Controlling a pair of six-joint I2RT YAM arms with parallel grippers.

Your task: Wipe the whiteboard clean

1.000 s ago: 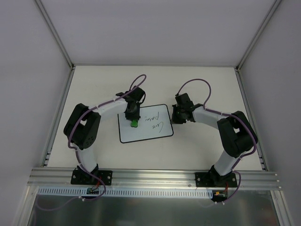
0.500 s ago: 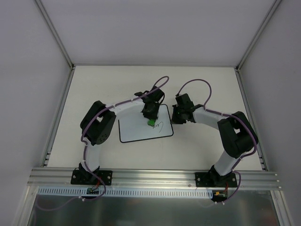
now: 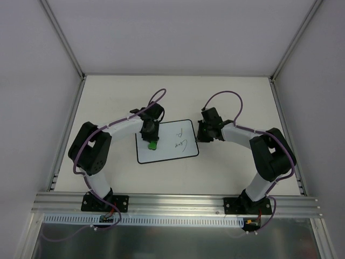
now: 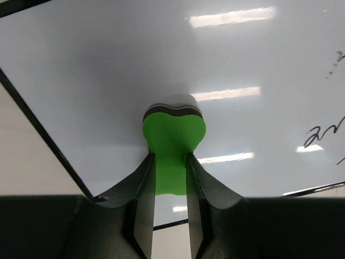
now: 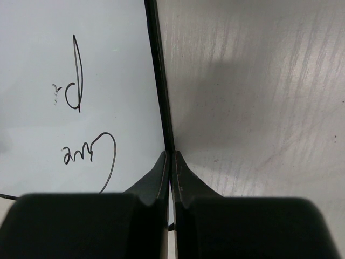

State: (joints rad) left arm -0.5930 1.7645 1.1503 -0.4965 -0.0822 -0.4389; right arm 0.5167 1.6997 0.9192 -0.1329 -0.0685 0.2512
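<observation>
The whiteboard [image 3: 168,154] lies flat on the table between the arms, with dark handwriting [image 3: 181,141] on its right half. My left gripper [image 3: 152,141] is shut on the green eraser [image 3: 153,144] and holds it on the board's left part. In the left wrist view the eraser [image 4: 173,132] sits between my fingers [image 4: 143,189], pressed on the white surface [image 4: 242,65]. My right gripper [image 3: 200,135] is shut at the board's right edge. In the right wrist view its tips [image 5: 171,156] rest over the black rim [image 5: 156,65], next to the writing [image 5: 89,154].
Pale tabletop [image 3: 232,102] surrounds the board, enclosed by white walls at the back and sides. An aluminium rail [image 3: 178,202] with the arm bases runs along the near edge.
My left gripper swept the eraser right across the writing, then back to the board's left part. Part of the upper writing is gone. The right arm has not moved.
</observation>
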